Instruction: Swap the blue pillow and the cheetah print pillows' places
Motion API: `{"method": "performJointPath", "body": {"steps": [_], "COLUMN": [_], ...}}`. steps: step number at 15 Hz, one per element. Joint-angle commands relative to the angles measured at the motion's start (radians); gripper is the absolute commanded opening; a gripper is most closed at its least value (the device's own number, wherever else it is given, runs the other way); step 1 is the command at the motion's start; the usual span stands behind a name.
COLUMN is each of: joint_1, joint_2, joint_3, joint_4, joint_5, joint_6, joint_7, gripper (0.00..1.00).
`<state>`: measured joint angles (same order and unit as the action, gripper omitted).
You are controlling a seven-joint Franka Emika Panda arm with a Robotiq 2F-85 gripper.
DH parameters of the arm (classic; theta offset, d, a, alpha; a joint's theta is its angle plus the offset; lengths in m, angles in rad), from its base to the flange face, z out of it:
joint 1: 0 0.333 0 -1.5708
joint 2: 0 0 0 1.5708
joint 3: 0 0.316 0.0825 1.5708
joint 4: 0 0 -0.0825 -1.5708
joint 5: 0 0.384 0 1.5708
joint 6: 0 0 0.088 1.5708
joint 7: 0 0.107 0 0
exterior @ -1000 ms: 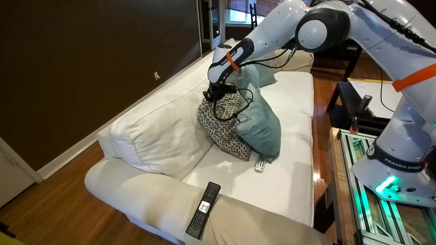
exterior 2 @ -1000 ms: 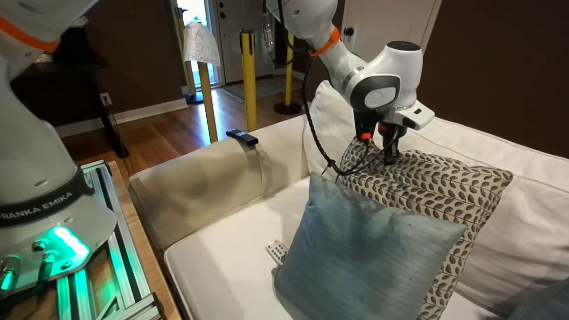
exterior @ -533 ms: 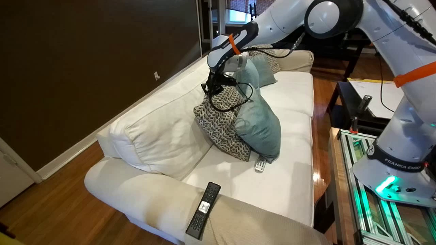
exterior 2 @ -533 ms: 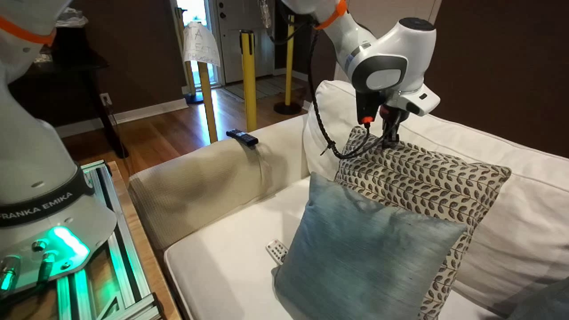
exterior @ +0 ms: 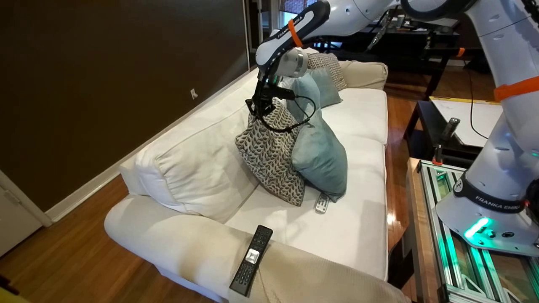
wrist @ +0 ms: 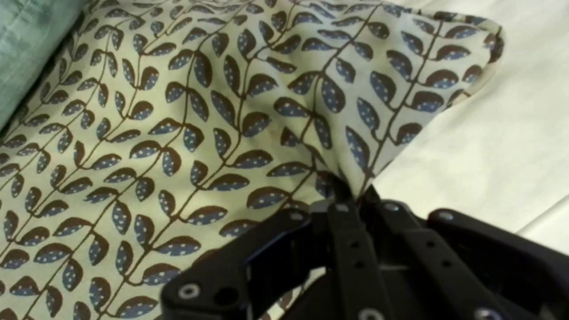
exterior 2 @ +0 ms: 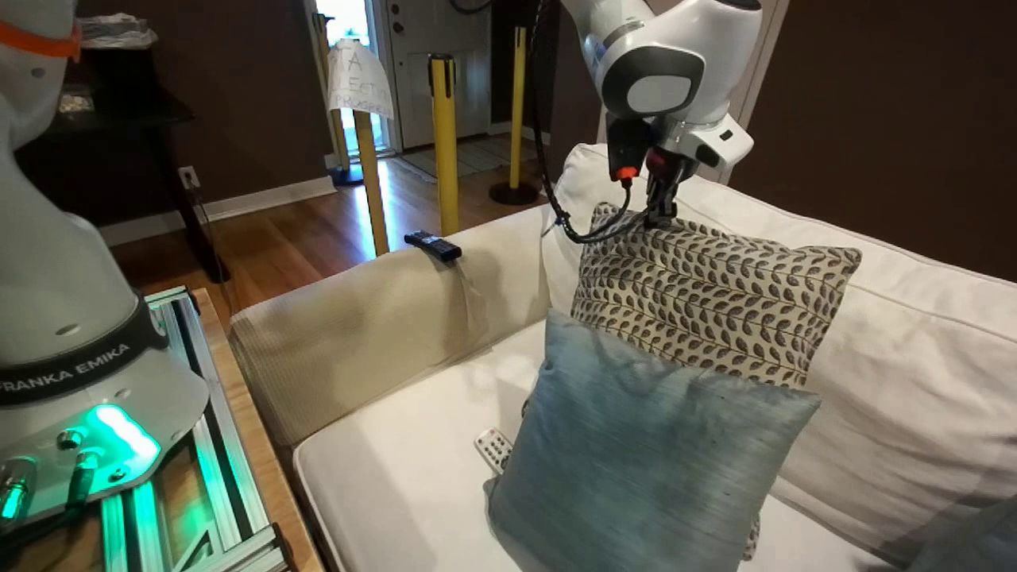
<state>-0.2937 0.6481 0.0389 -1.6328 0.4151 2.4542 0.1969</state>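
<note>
The cheetah print pillow is cream with dark leaf-like spots; it stands against the white back cushion, also in the exterior view. My gripper is shut on its top edge, pinching a fold in the wrist view; the gripper is also above it in the exterior view. The plain blue pillow leans in front and hides the printed pillow's lower part; it also shows in the exterior view and at the wrist view's corner. I cannot tell whether the printed pillow's bottom touches the seat.
More teal pillows and a speckled pillow sit towards the sofa's far end. A white remote lies by the blue pillow. A black remote lies on the armrest. The white back cushion is behind.
My gripper has risen with the printed pillow's top edge in it, pulling the pillow up and towards the near armrest. The blue pillow has shifted only slightly.
</note>
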Motion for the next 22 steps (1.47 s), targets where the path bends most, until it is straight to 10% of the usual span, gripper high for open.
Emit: {"method": "performJointPath", "body": {"steps": [1,13,14,22], "joint_1": [0.01,0.109,0.124,0.19], "joint_2": [-0.145,-0.186,-0.183,-0.31], "joint_3": [0.063,0.107,0.094,-0.014], "joint_4": [-0.106,-0.139,-0.139,-0.226], "joint_5": [0.126,0.351,0.335,0.137], "joint_6": [-0.03,-0.043,-0.039,0.0], "joint_7": [-0.036,-0.148,-0.134,-0.097], "gripper": [0.02,0.02,0.32,0.84]}}
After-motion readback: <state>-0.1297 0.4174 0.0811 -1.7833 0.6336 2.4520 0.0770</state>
